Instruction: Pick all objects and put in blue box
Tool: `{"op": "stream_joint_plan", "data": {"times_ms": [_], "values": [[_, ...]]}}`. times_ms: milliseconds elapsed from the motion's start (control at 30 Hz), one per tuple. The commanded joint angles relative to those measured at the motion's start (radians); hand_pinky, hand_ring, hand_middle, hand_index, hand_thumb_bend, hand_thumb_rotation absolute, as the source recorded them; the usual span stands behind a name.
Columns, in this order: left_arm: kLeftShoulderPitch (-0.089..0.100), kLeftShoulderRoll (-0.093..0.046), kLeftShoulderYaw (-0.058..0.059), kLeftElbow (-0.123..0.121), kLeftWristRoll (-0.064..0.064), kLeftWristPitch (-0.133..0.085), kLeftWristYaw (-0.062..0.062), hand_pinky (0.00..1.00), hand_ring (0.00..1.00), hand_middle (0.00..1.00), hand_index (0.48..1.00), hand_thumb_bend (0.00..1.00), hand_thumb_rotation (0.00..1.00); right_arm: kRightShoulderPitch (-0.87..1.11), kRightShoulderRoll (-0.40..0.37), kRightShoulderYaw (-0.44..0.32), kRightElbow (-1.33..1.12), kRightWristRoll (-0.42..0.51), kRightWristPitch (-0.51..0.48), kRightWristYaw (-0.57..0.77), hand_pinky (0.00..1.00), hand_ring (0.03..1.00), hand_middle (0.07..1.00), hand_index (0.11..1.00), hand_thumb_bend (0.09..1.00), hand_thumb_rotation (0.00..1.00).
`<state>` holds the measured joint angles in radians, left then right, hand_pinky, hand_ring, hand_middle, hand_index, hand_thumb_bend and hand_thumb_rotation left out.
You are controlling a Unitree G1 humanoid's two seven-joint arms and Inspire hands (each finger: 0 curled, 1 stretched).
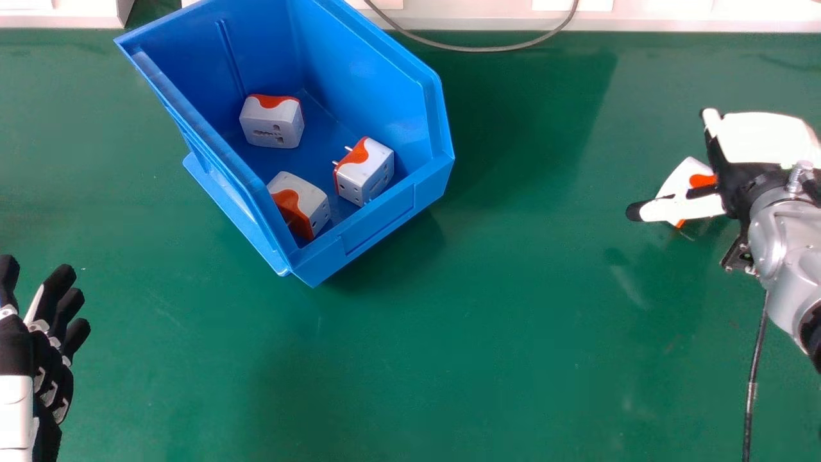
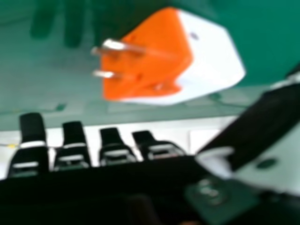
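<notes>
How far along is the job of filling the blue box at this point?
Three orange-and-white adapters already lie in the blue box. Nothing looks gripped: the right hand, fingers open, is at a fourth adapter outside the box. That one, still to be grasped and dropped in, seems all that's left.

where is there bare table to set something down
Widest: the green table between the left hand and the black cable. Another: between the blue box and right hand. Crowded: inside the box, three adapters; beside the right hand, another adapter.
</notes>
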<state>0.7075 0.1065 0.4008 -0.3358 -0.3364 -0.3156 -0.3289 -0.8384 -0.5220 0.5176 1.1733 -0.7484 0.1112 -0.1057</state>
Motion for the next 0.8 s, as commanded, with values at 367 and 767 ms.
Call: {"op": "stream_joint_plan", "data": {"times_ms": [367,767], "values": [[0.022,0.009,0.025,-0.013,-0.007,-0.015,-0.006,0.97,0.98,0.98,1.0,0.89,1.0,-0.005,-0.02,0.037,0.017,-0.012,-0.037,0.011,0.8,0.897,0.947,0.956,0.721,0.78],[0.042,0.007,0.032,-0.028,-0.011,-0.015,-0.006,0.98,0.98,0.98,1.0,0.9,1.0,0.006,-0.029,0.014,0.021,0.01,-0.027,0.007,0.78,0.885,0.933,0.936,0.707,0.77]]}}
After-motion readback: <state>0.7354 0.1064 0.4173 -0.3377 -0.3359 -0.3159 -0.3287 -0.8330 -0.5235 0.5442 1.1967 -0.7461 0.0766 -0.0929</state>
